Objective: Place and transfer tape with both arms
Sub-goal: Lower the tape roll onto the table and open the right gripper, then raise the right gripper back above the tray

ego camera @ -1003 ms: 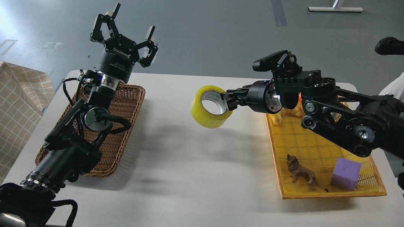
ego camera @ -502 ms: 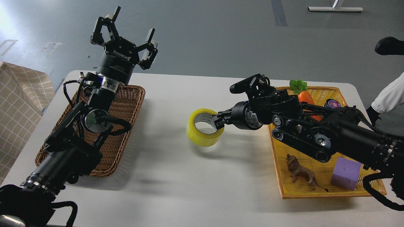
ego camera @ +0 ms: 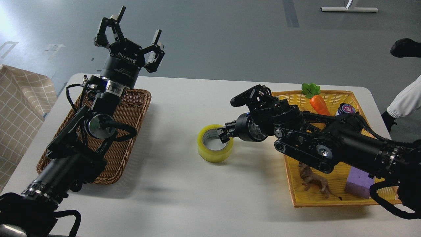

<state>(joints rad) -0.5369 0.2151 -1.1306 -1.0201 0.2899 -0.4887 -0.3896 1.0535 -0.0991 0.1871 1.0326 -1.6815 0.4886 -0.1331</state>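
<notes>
The tape (ego camera: 214,144), a wide yellow roll with a grey-white core, sits low at the middle of the white table (ego camera: 197,197), at or just above its surface. My right gripper (ego camera: 224,133) reaches in from the right and is shut on the roll's right wall, one finger inside the core. My left gripper (ego camera: 130,31) is open and empty, held high above the far end of the brown wicker basket (ego camera: 131,108) at the left.
A yellow tray (ego camera: 306,194) at the right holds a toy carrot (ego camera: 316,102), a lion figure (ego camera: 314,181), a purple cube (ego camera: 358,184) and a small round tin (ego camera: 344,108). A person's white sleeve (ego camera: 406,100) shows at the right edge.
My right gripper has lowered the tape from mid-air down to the table's middle, tilting the roll flatter. The left arm has barely moved.
</notes>
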